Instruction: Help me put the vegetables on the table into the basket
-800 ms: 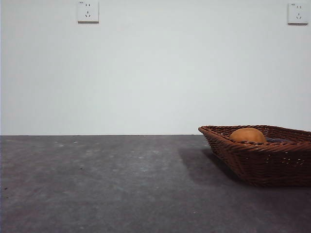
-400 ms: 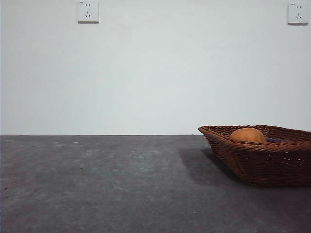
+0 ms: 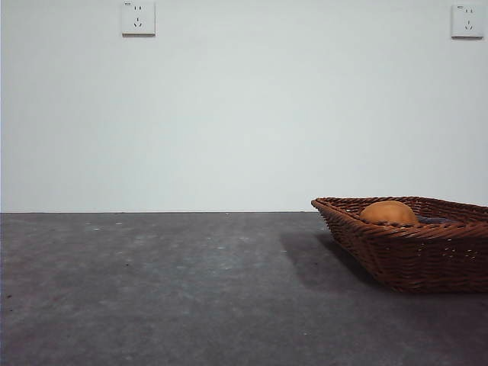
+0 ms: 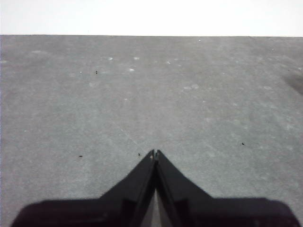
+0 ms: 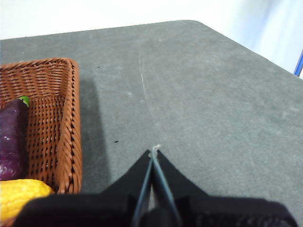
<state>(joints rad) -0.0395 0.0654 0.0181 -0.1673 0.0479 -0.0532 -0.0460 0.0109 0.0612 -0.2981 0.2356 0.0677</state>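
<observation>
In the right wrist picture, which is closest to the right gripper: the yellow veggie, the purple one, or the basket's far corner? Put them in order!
1. The yellow vegetable, in the basket beside the right gripper, whose jaws are shut.
2. The purple eggplant, farther along inside the basket.
3. The basket's far corner, farthest away.

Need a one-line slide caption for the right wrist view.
Right end effector shut and empty over the table, beside the basket holding a purple eggplant and a yellow vegetable.

No readable writing anywhere from where I stand: the two wall sockets [image 3: 138, 17] carry tiny marks too small to read, and the basket [image 3: 412, 255] is unlabelled.
</observation>
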